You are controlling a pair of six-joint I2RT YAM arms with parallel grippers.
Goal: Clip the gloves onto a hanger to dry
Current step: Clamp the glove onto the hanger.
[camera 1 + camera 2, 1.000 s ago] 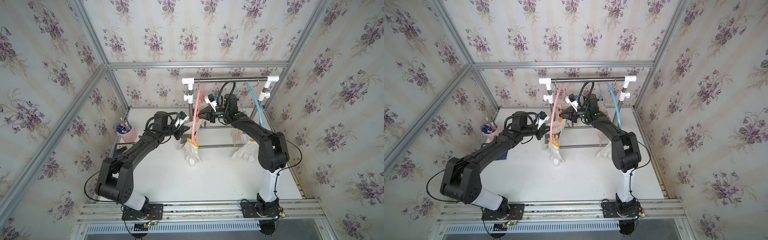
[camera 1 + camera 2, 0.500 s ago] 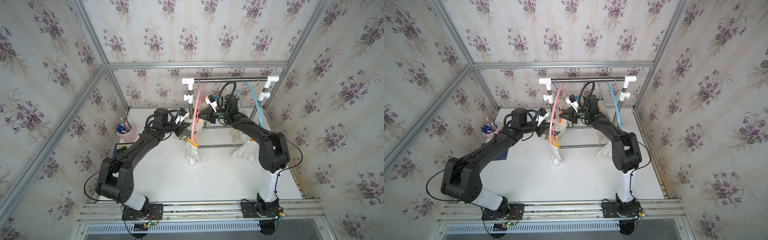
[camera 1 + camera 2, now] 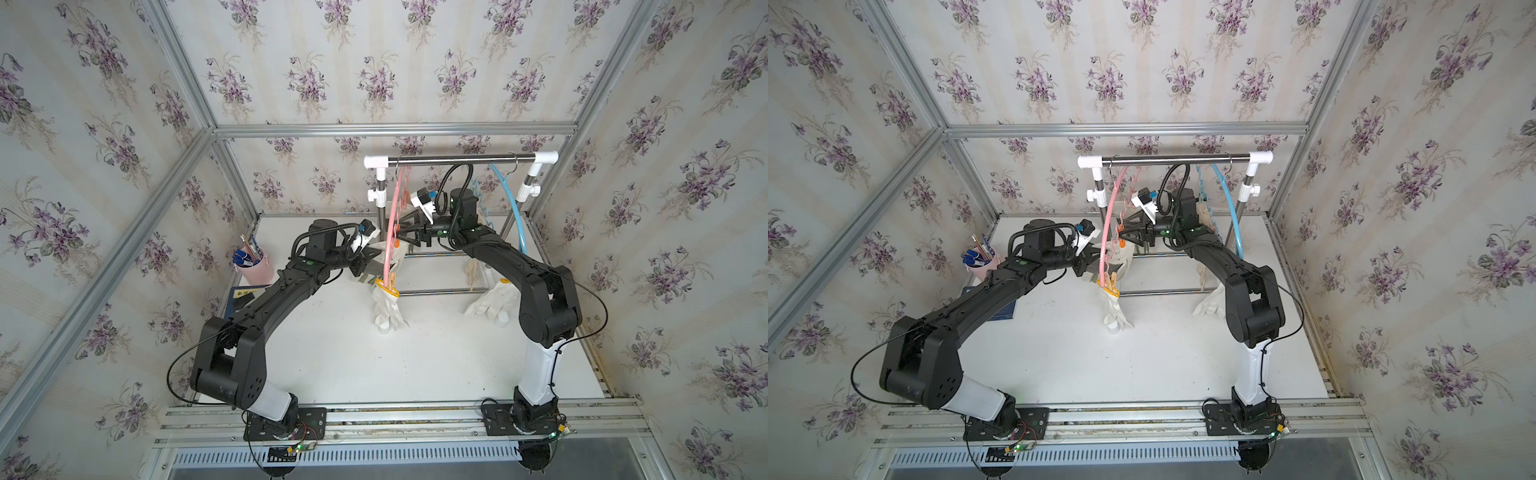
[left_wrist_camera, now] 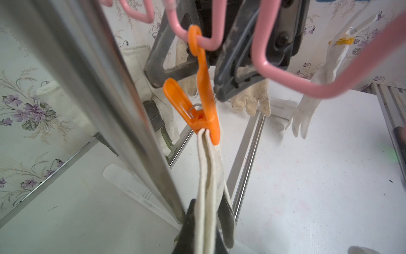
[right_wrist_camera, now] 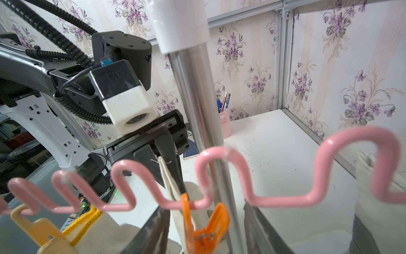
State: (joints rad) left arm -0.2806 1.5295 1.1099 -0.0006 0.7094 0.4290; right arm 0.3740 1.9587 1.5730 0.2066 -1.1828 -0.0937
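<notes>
A pink hanger (image 3: 390, 232) (image 4: 285, 83) hangs from the rack rail (image 3: 457, 158). On its wavy lower bar an orange clip (image 4: 204, 105) (image 5: 204, 233) bites the cuff of an off-white canvas glove (image 4: 208, 176). My left gripper (image 4: 208, 211) (image 3: 365, 266) is shut on that glove just below the clip. My right gripper (image 5: 204, 231) (image 3: 401, 235) stands open, with a finger on each side of the orange clip and not touching it. A white knitted glove with a yellow cuff edge (image 3: 386, 307) hangs from a yellow clip (image 5: 44, 233) on the same hanger.
The rack's steel post (image 4: 109, 110) (image 5: 197, 110) stands close beside both grippers. A blue hanger (image 3: 513, 216) carries a white glove (image 3: 494, 299) and a beige knitted one (image 4: 252, 99). A pink cup of pens (image 3: 255, 266) stands at the table's left.
My right gripper has opened and let go of the orange clip, which now pinches the glove cuff. My left arm has shifted a little toward the hanger, still holding the glove.
</notes>
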